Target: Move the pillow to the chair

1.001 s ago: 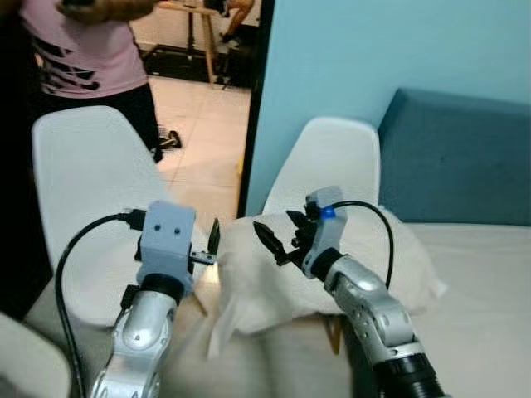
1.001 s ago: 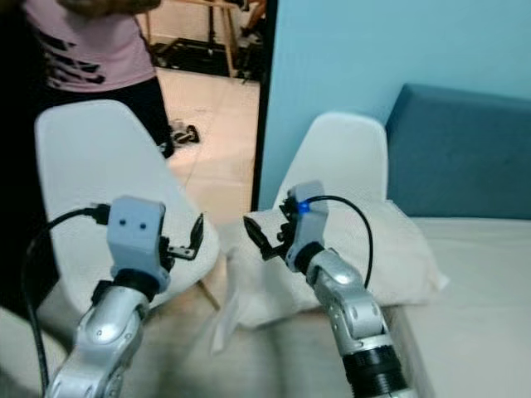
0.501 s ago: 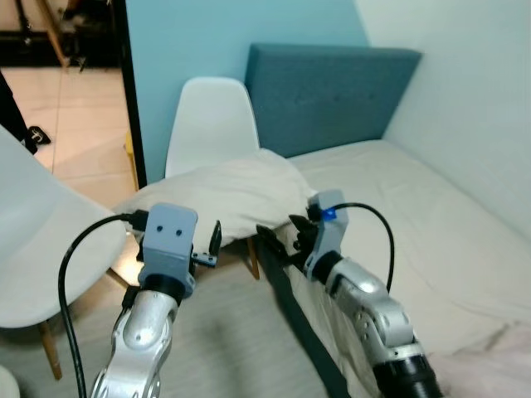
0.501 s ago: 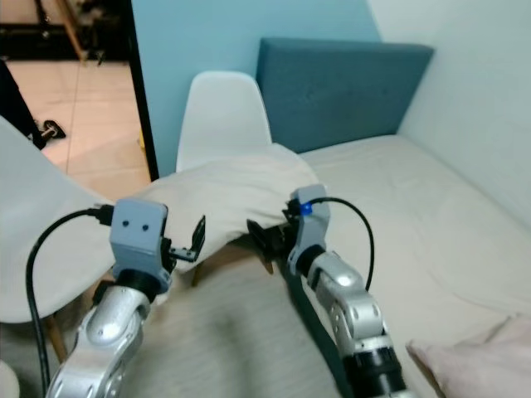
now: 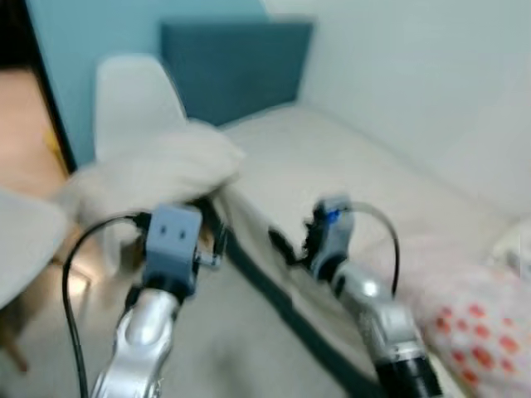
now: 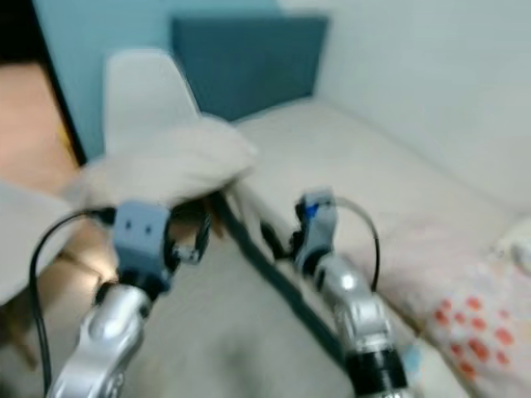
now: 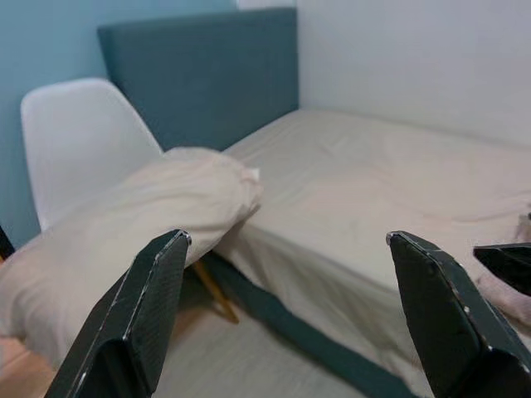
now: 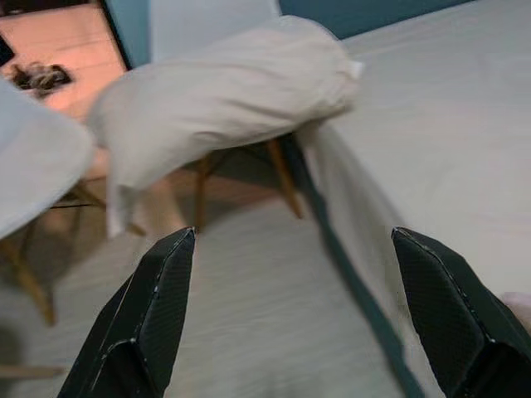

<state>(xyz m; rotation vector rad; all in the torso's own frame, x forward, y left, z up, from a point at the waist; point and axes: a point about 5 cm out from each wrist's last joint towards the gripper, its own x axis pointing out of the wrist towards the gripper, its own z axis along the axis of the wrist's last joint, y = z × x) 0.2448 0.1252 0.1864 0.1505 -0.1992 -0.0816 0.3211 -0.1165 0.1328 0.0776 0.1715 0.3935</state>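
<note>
view swung right, pillow (image 7: 133,220) on chair (image 7: 79,141)

Inventory of items in view:

- Pillows: one cream pillow (image 7: 141,215) lay across the seat of the far chair, at the left of the bed. A second soft item, the patterned cushion (image 5: 477,327) with red spots, sat at the near right on the bed; the head views were blurred there, so it may have been bedding instead.
- Chairs: two. One white chair (image 7: 79,137) stood far left by the headboard; the edge of another chair (image 8: 33,162) showed nearer left.
- Beds: one bed (image 7: 390,191), with one teal headboard (image 7: 207,75).
- Grippers: two, the left gripper (image 5: 217,245) and the right gripper (image 5: 290,247), each with both fingers spread apart.
</note>
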